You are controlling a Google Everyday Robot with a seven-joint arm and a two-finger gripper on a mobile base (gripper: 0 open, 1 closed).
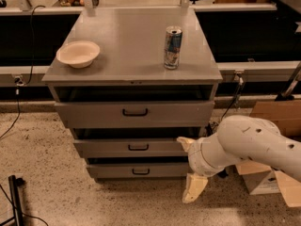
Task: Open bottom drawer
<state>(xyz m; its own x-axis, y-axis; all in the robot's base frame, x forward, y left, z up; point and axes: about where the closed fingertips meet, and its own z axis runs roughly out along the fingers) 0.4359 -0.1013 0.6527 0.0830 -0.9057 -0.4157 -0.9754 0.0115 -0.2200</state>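
The grey cabinet (131, 65) has three drawers stacked in front. The bottom drawer (117, 170) is the lowest and narrowest panel, with a small black bar handle (140, 172); its front sits close under the middle drawer (108, 148). My gripper (189, 166) hangs at the bottom drawer's right end, just in front of the cabinet's right corner. It is open, with one cream finger (185, 142) up by the middle drawer and the other (194, 190) down near the floor. It holds nothing. The white arm (244, 145) reaches in from the right.
A cream bowl (78, 53) and a drink can (172, 47) stand on the cabinet top. Cardboard boxes (275, 121) lie on the floor at the right. A black stand (16, 204) and cables sit at the lower left. A dark counter runs behind.
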